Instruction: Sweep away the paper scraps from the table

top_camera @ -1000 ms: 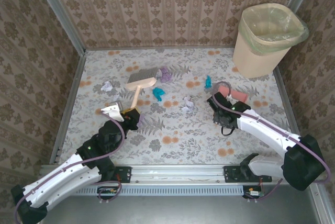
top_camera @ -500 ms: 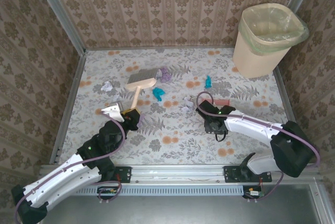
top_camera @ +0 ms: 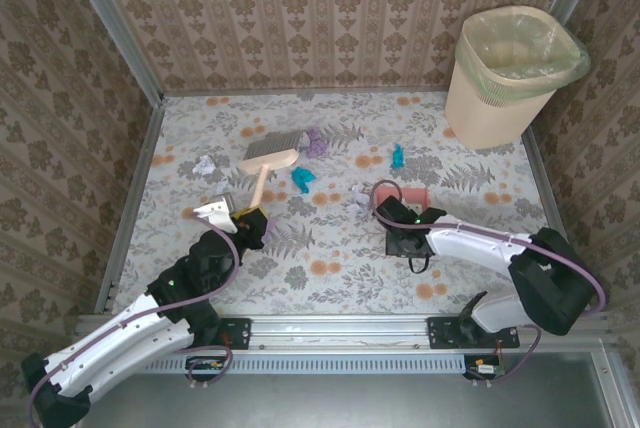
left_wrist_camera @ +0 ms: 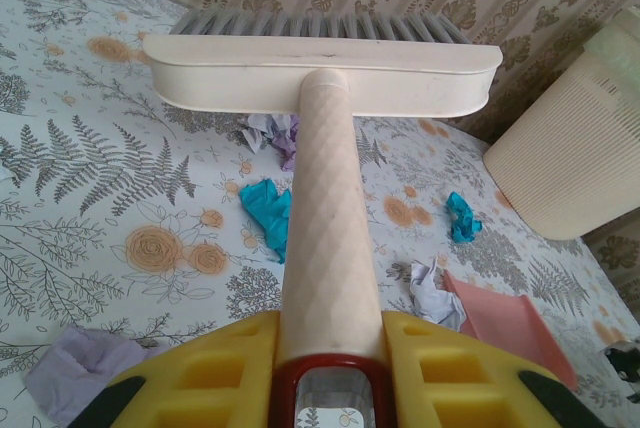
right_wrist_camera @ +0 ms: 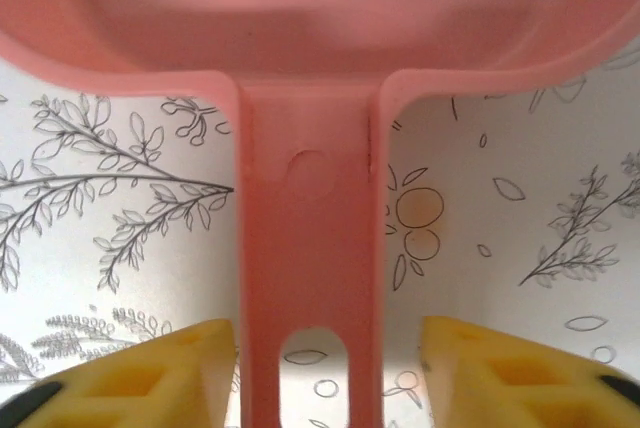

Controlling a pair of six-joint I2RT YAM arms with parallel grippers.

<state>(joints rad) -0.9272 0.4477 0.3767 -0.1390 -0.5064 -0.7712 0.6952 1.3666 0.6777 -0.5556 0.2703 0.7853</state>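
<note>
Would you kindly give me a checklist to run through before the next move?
1. Left gripper shut on the brush handle: ok.
2. Right gripper closed on the dustpan handle: not ok, jaws stand open around it.
3. Dustpan flat on the table: ok.
4. Paper scraps gathered together: not ok, scattered across the table.
5. Bin upright and open: ok.

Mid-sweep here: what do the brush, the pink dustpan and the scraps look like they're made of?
The brush looks like moulded cream plastic with a satin finish and a diamond-textured handle. Its grey bristles are probably synthetic. The dustpan looks like smooth, slightly glossy pink plastic with rounded moulded edges. The paper scraps look like thin matte paper or tissue, sharply creased.
</note>
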